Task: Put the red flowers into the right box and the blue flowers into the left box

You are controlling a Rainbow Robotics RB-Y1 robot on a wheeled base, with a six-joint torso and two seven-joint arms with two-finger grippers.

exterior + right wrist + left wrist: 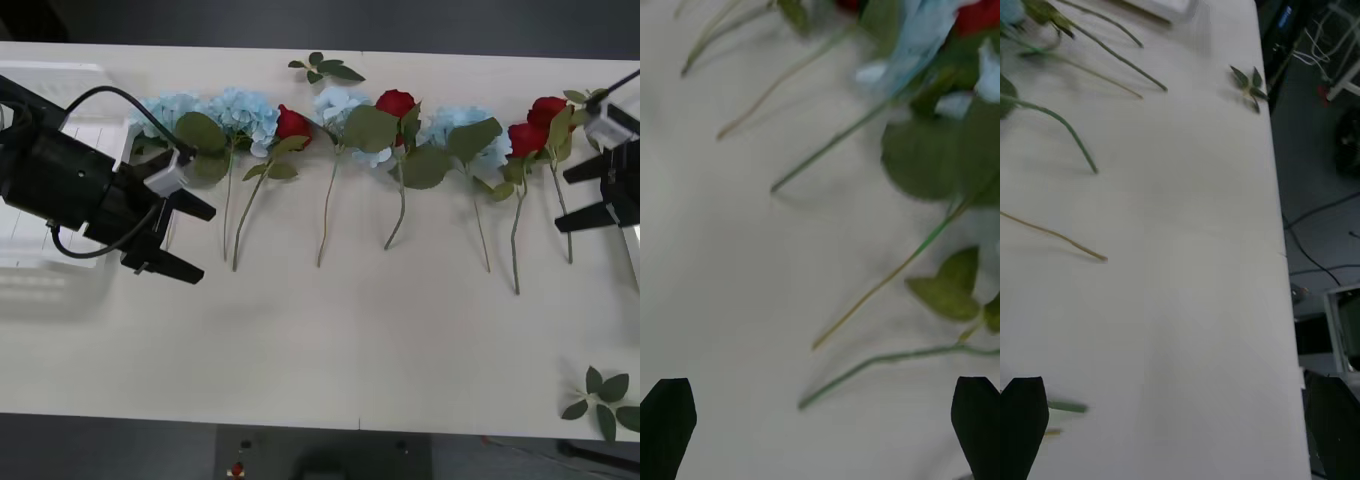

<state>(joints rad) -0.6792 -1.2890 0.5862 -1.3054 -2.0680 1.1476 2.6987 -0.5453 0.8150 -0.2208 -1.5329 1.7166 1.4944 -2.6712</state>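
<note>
Jaws of both grippers spread, empty, flanking deep-red red flowers (397, 102) and fluffy pale blue flowers (243, 112).

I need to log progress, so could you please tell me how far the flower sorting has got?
Nothing looks sorted yet: the red flowers and blue flowers lie in a row on the table. Nothing is in hand; the left gripper and right gripper are open near the stems. All of the sorting remains.

No legible text, labels, brands, numbers or signs on any surface in any of the three views.
</note>
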